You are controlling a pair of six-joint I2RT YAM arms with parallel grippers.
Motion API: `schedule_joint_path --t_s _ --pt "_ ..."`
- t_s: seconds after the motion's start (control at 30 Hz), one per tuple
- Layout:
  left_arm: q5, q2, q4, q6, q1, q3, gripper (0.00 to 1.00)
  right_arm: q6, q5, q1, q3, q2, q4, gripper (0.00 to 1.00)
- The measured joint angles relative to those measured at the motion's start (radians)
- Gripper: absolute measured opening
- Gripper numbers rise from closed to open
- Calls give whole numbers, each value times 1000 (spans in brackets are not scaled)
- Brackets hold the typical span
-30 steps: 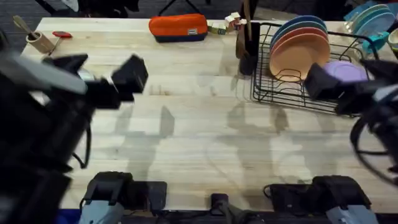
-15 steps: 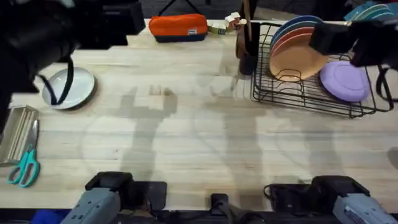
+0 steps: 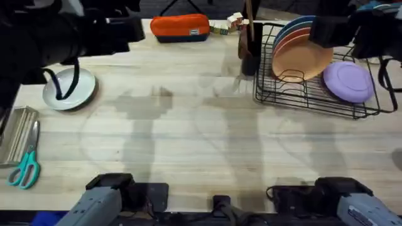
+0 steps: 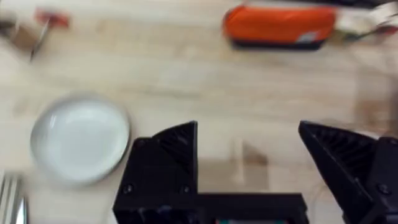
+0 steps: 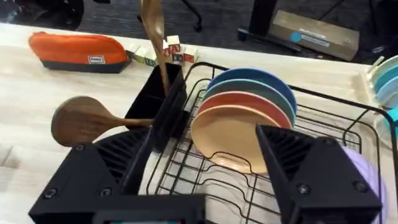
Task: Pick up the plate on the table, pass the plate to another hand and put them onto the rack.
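Pale table [image 3: 188, 125]: plate [image 3: 70, 88] lies flat just beside the empty, wide-open left gripper [image 4: 249, 162]; the right gripper [image 5: 205, 168], also wide, hangs over the rack [image 3: 314, 100].

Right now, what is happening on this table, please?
Nothing is held yet. The left gripper hangs open above the table, near the grey-white plate that lies flat at the left side. The right gripper is open over the rack, which holds several upright coloured plates and a lilac plate.
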Motion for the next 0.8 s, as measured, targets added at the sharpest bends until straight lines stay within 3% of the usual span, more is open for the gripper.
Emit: schedule_joint_path --t_s 0.43,0.8 --pt "13 141 -21 -62 376 0 993 0 -3 0 0 15 -2 992" --pt "32 315 83 -51 580 0 993 0 -3 0 1 15 -58 992"
